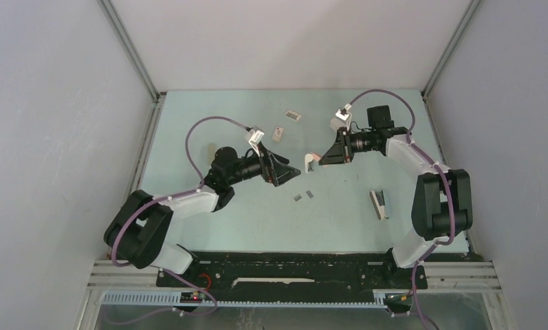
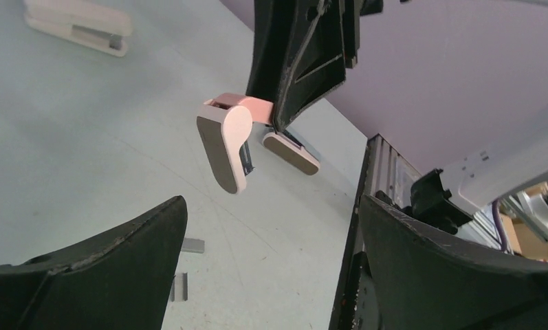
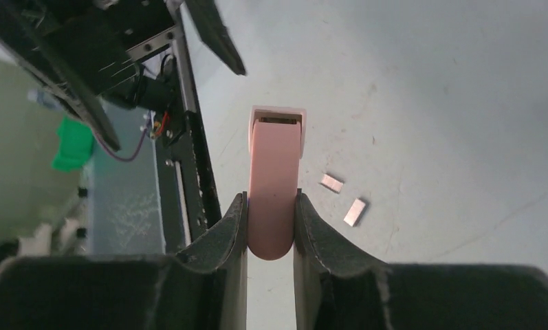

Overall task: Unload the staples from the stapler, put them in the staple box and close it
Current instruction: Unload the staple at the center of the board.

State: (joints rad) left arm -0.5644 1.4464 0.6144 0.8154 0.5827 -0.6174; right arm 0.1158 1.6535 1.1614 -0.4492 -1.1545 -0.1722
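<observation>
**A:** Where is the stapler?

**B:** The pink stapler is up off the desk, over its middle. The right gripper has it clamped at the rounded end, one finger pressing on each side.

**A:** Is it open?

**B:** Yes. In the left wrist view its parts are swung apart at the hinge, and one of them hangs downward.

**A:** And the other arm?

**B:** The left gripper is spread wide and carries nothing. It faces the stapler from just beside it and doesn't touch it.

**A:** Where are the staples?

**B:** The staples lie flat on the desk as two short silvery strips. They are close to each other but not touching. They sit near the middle of the desk, a little closer to the near edge than the held stapler.

**A:** Is there anything else on the desk?

**B:** A white stapler lies near the right edge, well apart from both grippers. A small white box sits toward the far edge. A second small box with a red mark is near it.
</observation>
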